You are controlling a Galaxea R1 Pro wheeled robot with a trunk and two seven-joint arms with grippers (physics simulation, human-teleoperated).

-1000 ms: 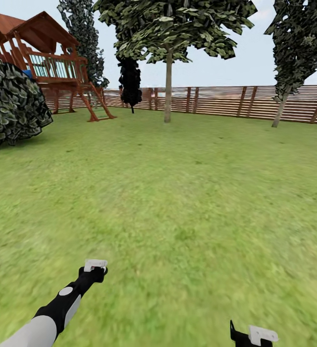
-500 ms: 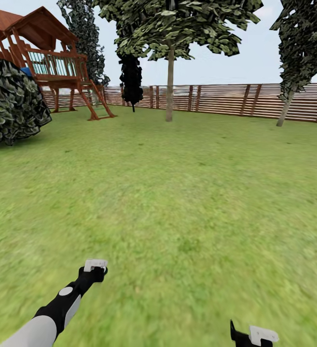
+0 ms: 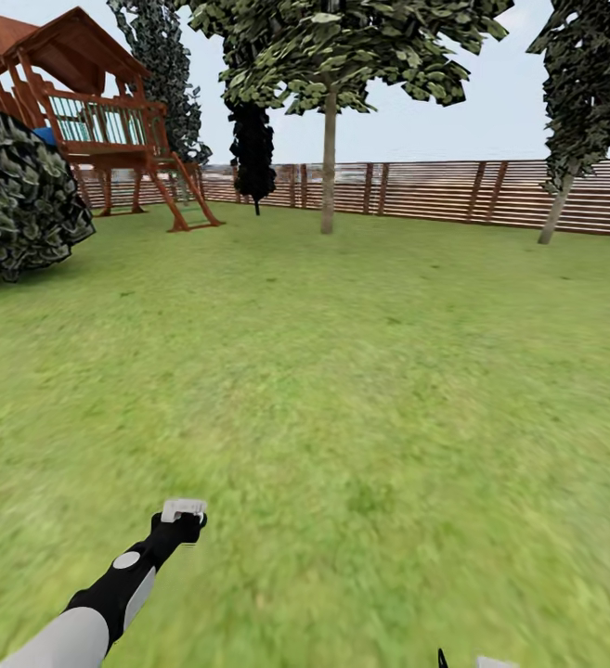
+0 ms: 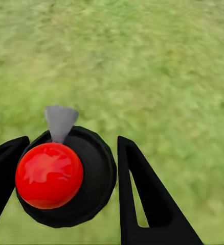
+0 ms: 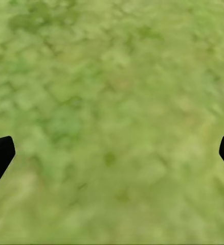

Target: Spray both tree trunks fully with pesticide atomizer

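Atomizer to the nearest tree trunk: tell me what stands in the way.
Nothing visible does. The atomizer sits between the left gripper's fingers, and open lawn runs to the trunk by the fence.

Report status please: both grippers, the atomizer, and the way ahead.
Left gripper shut on atomizer. Right gripper open over grass. Tree trunk far ahead, nothing between.

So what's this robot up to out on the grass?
It is out on a lawn carrying a pesticide atomizer in its left gripper, whose fingers sit on either side of it. The right gripper is open with grass beneath it. A bare-trunked tree stands ahead by the wooden fence, another off to the right. Nothing is being sprayed yet.
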